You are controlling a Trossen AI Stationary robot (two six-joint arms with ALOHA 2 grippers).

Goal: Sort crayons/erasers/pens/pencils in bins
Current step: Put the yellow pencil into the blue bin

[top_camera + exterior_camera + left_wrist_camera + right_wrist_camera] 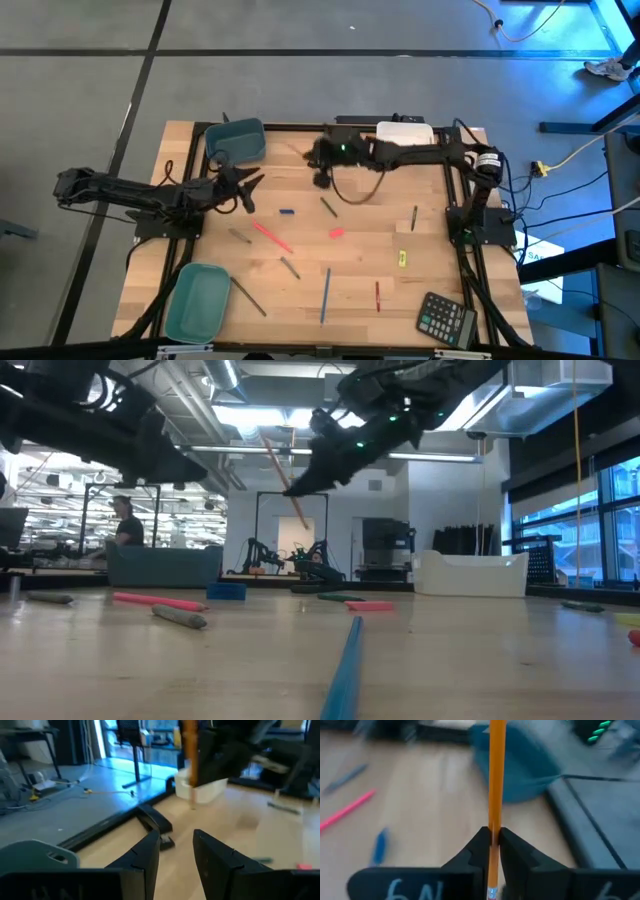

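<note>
The wooden tabletop [380, 290] fills the lower middle of the high view, with the blue-grey bin [236, 140] at its upper left corner, the white bin [405, 133] at its upper edge right of centre, and the teal bin [197, 299] at its lower left. The black calculator [445, 318] sits at the lower right corner. The right gripper [322, 155] reaches in from the right along the upper edge and hangs above the tabletop just right of the blue-grey bin; its jaws are clenched on the orange pencil [495, 785], nearly closed with only the thin stick between them, and in the right wrist view the pencil runs straight out past the fingertips toward that bin. In the low view the same pencil [284, 480] slants down from the raised gripper, clear of the wood. The left gripper [250, 190] sits at the left side of the tabletop, just below the blue-grey bin; its jaws stand parted with a clear gap and nothing between them. On the wood lie the blue pencil [325, 295] at lower centre, the pink-red pencil [271, 237] left of centre, several dark grey pens [248, 297], a thin dark red pen [377, 296], and the pink eraser [336, 233] near the middle.
</note>
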